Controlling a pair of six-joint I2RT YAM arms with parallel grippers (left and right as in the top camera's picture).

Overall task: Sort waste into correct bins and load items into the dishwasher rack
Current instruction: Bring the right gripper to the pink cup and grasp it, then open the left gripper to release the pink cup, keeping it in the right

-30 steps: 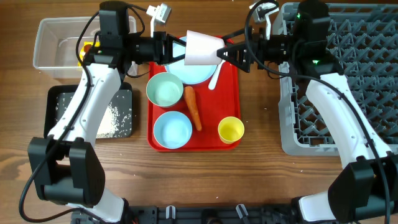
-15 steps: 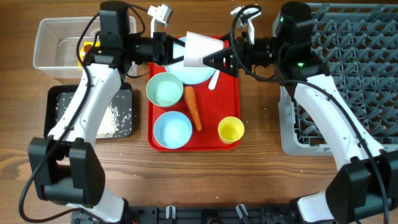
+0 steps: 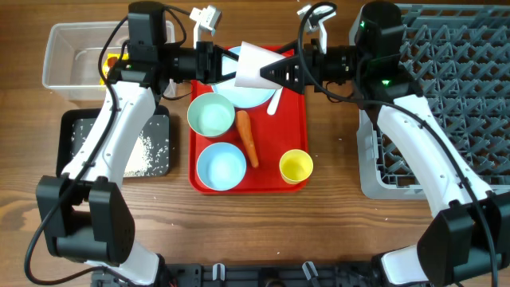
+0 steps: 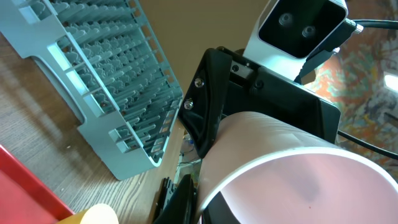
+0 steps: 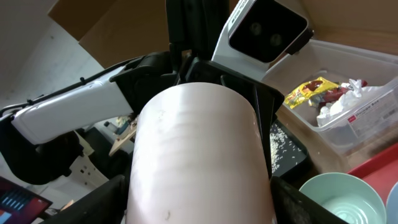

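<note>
From where I stand, the tub [image 3: 76, 56] sits in the far left corner of the desk [image 3: 335, 215] with wrappers [image 3: 110, 68] in it; just in front of it, along the left edge, lies the shallow tray [image 3: 80, 127] with rice [image 3: 143, 155] scattered in it. The flat tray [image 3: 299, 119] takes the middle of the desk — plate [image 3: 251, 97] at its back, spoon [image 3: 274, 102] at the plate's right, rear bowl [image 3: 210, 115] on the left side, front bowl [image 3: 221, 167] in the front left corner, carrot [image 3: 247, 139] just right of both bowls, standing cup [image 3: 296, 167] in the front right corner. The rack [image 3: 446, 104] takes the right edge up to the far right corner; above the flat tray's back edge the lifted cup [image 3: 253, 64] hangs on its side — between the left gripper [image 3: 227, 65] and the right gripper [image 3: 267, 73].
</note>
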